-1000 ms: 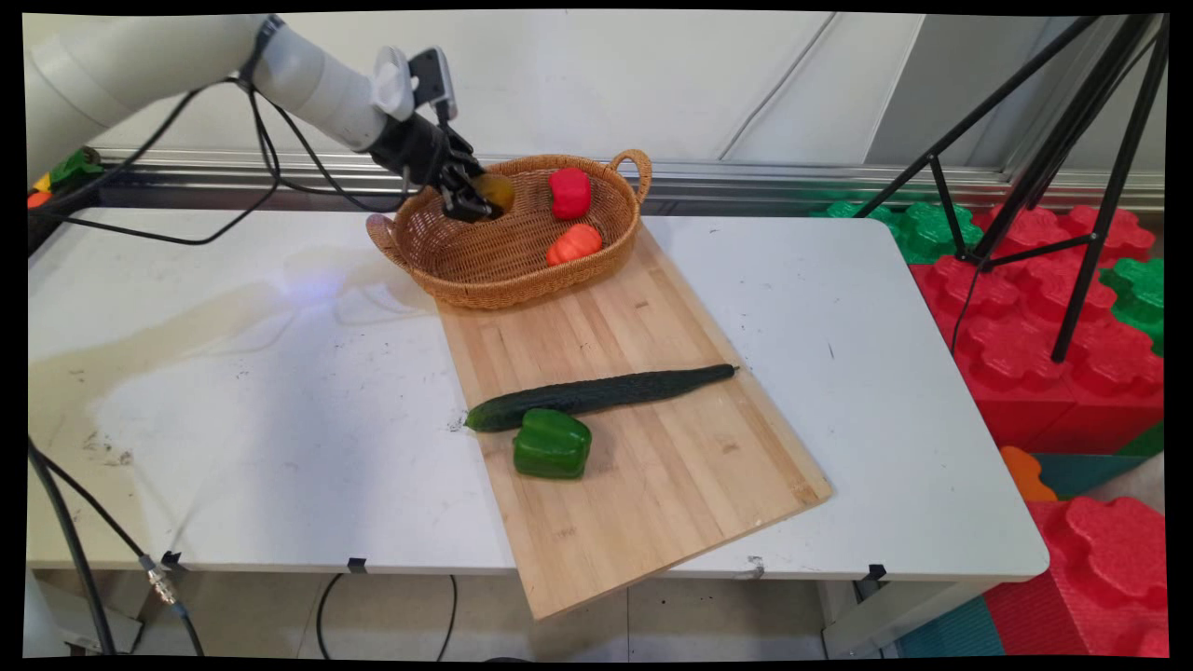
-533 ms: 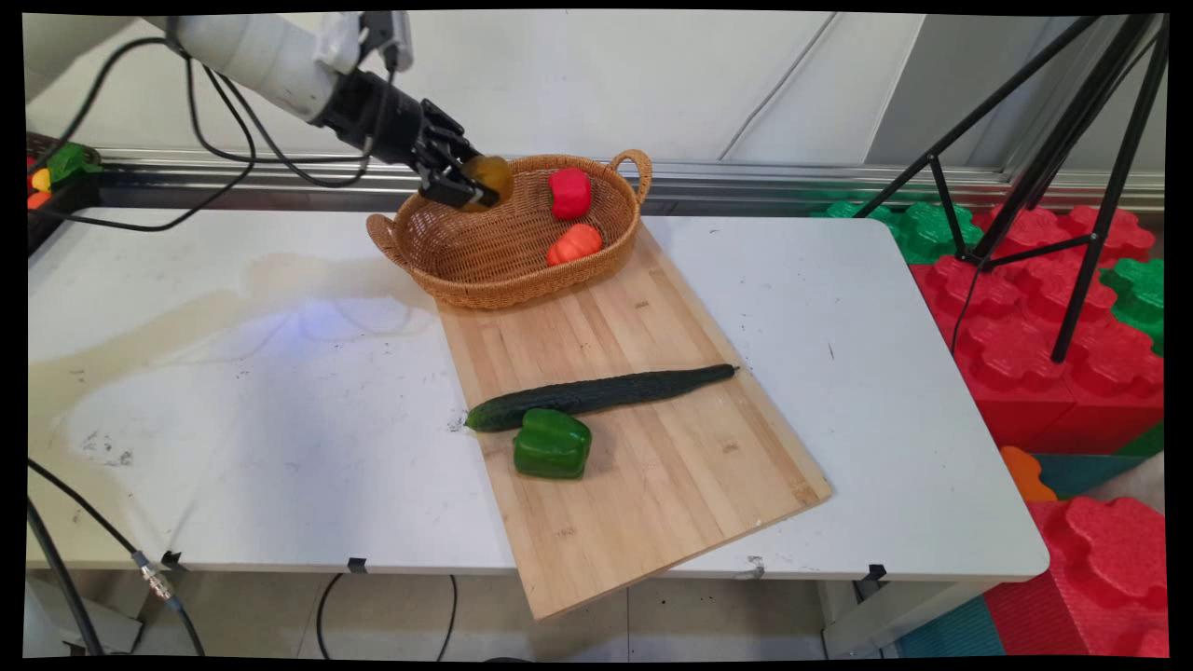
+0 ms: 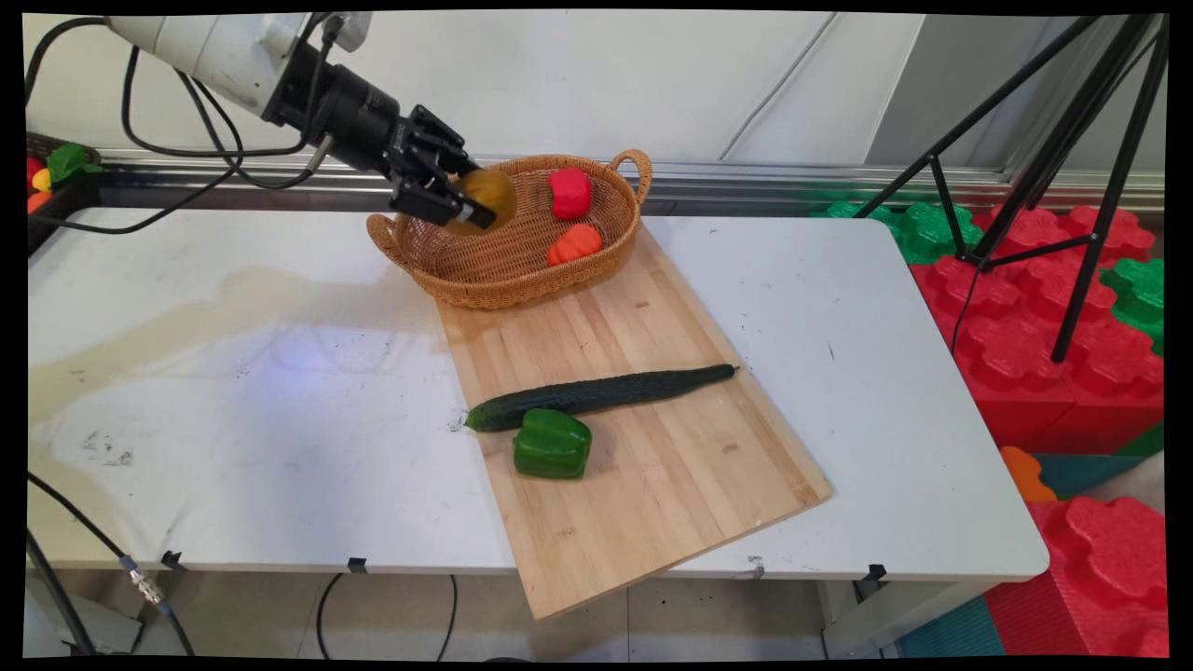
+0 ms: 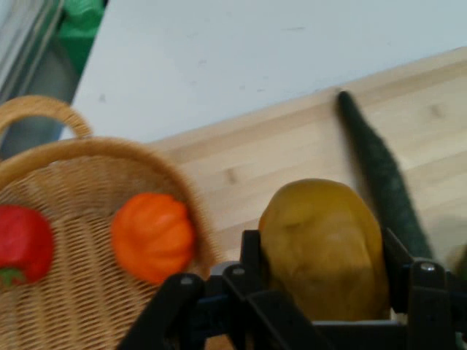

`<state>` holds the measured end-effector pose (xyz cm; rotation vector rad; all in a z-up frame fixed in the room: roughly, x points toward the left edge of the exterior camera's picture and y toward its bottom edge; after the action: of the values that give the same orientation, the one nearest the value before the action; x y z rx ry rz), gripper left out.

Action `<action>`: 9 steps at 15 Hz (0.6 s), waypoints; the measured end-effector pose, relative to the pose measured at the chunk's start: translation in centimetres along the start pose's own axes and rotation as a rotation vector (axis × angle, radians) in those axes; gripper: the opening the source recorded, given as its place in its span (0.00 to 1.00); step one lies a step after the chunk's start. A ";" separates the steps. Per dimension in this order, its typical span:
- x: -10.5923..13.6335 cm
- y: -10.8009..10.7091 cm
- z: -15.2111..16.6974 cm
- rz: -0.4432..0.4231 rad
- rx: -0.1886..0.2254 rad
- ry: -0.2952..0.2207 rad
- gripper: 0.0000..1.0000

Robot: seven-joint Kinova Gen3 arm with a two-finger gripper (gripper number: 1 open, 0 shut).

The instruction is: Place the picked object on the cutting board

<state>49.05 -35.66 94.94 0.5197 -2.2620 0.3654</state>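
Holding: gripper [image 3: 461, 200] closed on a yellow-brown potato [image 4: 321, 248], which I see raised over the basket [image 3: 485, 280] rim. Basket contents: red pepper [image 3: 569, 191], orange pepper [image 3: 575, 242]. Risk: rounded potato slipping from narrow fingers.

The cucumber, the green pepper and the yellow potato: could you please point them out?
cucumber [image 3: 601, 395]: main view, mid-length.
green pepper [image 3: 552, 445]: main view, its top face.
yellow potato [image 4: 323, 248]: hand view, its front.

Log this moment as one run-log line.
pincer shut on potato | raised over basket | red pepper, orange pepper inside | cucumber, green pepper on board
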 end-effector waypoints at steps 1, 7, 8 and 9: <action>0.1 0.5 0.1 0.003 -0.015 0.004 0.00; 0.2 2.4 3.2 -0.013 -0.055 0.006 0.00; 0.1 2.5 4.0 -0.018 -0.054 0.000 0.00; -0.1 2.6 5.0 -0.022 -0.053 -0.008 0.00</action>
<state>44.77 -35.41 91.31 0.5186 -2.2651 0.2920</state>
